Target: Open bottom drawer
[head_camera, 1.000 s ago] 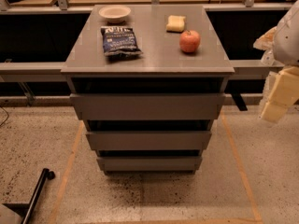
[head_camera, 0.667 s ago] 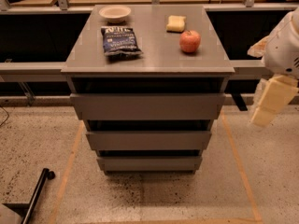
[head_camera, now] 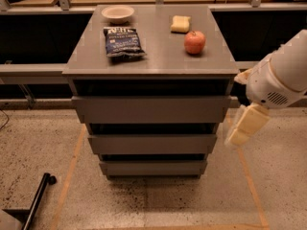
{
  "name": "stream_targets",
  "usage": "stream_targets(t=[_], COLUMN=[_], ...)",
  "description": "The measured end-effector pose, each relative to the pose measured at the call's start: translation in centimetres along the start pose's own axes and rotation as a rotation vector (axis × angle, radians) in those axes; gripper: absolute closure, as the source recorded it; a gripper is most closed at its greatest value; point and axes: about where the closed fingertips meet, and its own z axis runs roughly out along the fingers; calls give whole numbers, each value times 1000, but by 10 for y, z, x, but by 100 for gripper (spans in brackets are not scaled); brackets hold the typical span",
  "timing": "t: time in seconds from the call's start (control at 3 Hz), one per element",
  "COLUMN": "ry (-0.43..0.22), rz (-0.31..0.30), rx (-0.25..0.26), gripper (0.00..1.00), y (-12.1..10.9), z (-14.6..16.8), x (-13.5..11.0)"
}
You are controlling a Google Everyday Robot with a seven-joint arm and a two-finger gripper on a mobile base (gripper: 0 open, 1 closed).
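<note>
Here's the gripper (head_camera: 240, 133), a cream-coloured piece hanging at the right of the scene, angled down and to the left off the fat white arm (head_camera: 283, 78). Whether it is open or closed, I cannot tell from this side. It sits in the air just off the right side of the cabinet (head_camera: 81, 110), at about the height of the middle drawer (head_camera: 152, 144), touching none of the fronts. Over to the target: the bottom drawer (head_camera: 153, 167) is the lowest and narrowest-looking of the three grey fronts, flat and handleless, down near the speckled floor (head_camera: 158, 205), below and to the left of the gripper. It sits in line with the stack and is not pulled out. Above the middle drawer comes the top drawer (head_camera: 151, 110), the widest front, with dark gaps between each pair. Up on the grey counter (head_camera: 158, 56) there's a blue chip bag (head_camera: 123, 41) at the left with a pale bowl (head_camera: 117, 13) behind it. At the right a red apple (head_camera: 194, 42) sits with a yellow sponge (head_camera: 180, 24) behind it, all four apart from one another. Orange tape lines (head_camera: 249, 181) run along the floor either side of the cabinet, and a black rod (head_camera: 36, 202) lies at the lower left corner.
</note>
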Motion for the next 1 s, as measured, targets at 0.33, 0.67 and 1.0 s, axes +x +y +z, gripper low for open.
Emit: stream_targets(t=[0.33,0.67,1.0], ry=[-13,-4,-30], rz=[18,55,72], rx=[6,-14,-93], gripper=[0,0,0], y=[-2,-1,5], z=[5,16,64], x=[0,11,10])
